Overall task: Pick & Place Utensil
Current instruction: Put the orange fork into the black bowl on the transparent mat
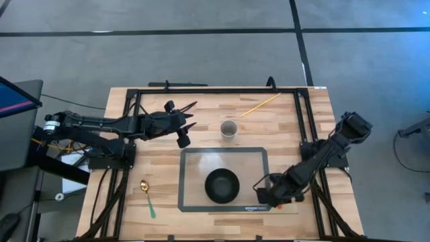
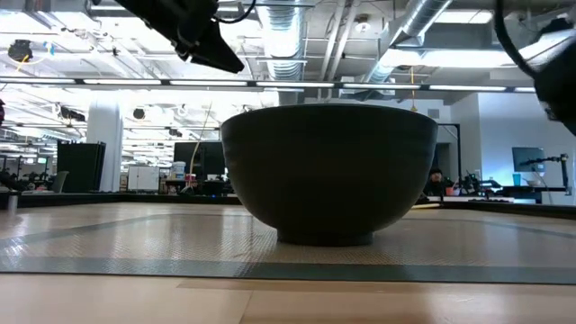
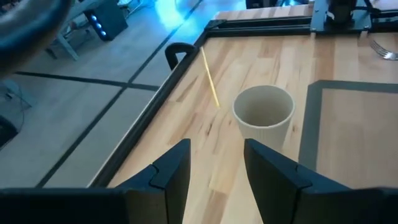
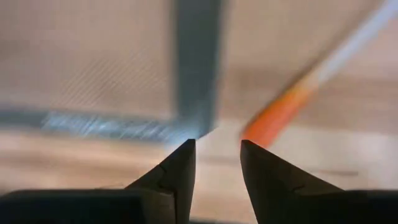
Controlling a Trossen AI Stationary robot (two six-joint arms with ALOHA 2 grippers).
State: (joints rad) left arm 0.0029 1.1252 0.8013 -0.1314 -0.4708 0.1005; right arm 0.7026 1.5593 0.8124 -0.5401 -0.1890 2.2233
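An orange-handled utensil with a pale shaft lies on the wood just off the grey mat's corner. My right gripper is open and low over the table beside the orange handle, at the mat's near right corner. The right arm hides most of the utensil from above. Fork tines show in the left wrist view. My left gripper is open and raised, left of the pale paper cup, which stands upright ahead of its fingers. A gold spoon with a green handle lies flat near the near left corner.
A black bowl stands in the middle of the grey-bordered mat and fills the low view. A thin yellow stick lies near the far edge. A black frame rail runs around the tabletop.
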